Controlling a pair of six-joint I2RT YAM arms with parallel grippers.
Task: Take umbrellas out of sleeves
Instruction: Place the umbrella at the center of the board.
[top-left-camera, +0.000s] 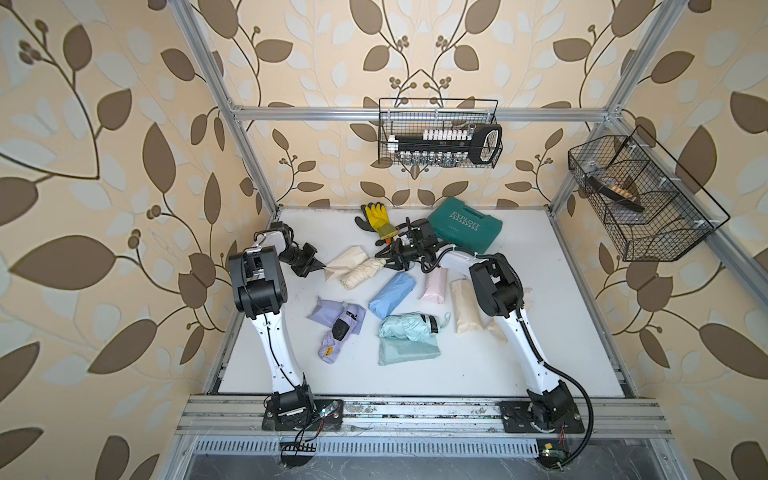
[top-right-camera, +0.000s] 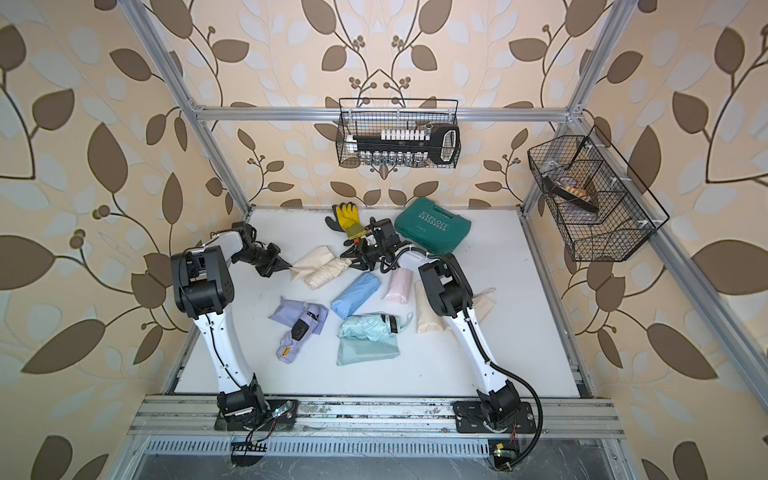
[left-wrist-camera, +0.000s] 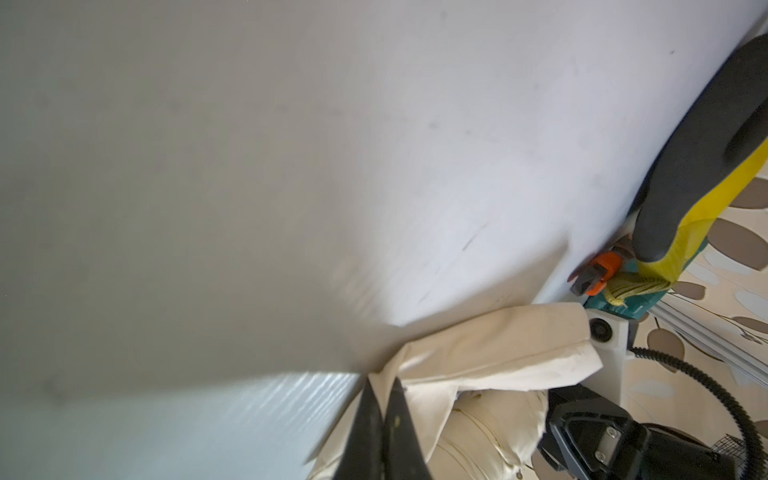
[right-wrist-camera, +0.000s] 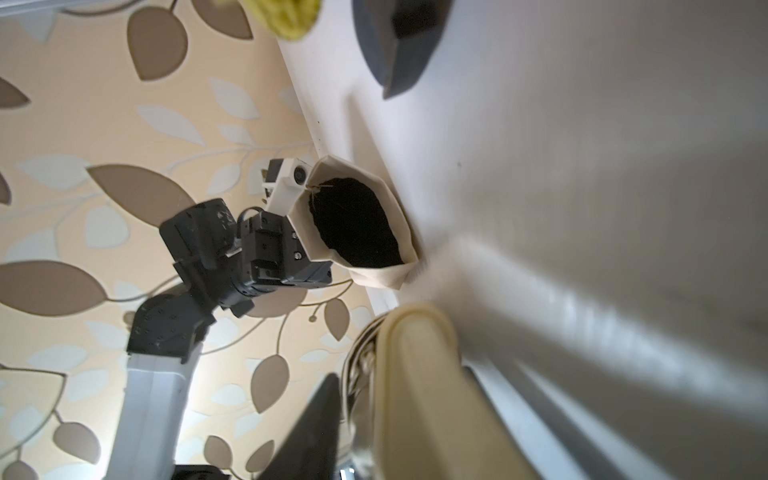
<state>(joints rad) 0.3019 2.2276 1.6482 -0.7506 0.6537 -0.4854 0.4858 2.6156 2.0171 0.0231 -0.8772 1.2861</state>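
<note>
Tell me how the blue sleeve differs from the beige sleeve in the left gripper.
The blue sleeve is plump and filled out; the beige sleeve is slack, its mouth gaping empty in the right wrist view. The blue sleeve is in no gripper; the beige sleeve is pinched at its end by the left gripper, jaws shut. Both are smooth pastel fabric pouches.

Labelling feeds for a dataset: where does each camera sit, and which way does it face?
Top views: above the arms' base side, looking down on the table; both arms, left gripper, right gripper show.
Left wrist: low over the table, facing the beige sleeve and beige umbrella; its shut fingers show.
Right wrist: faces the sleeve's open mouth and the left arm; a finger shows.
Wrist views share sleeve, umbrella, yellow-black glove.
</note>
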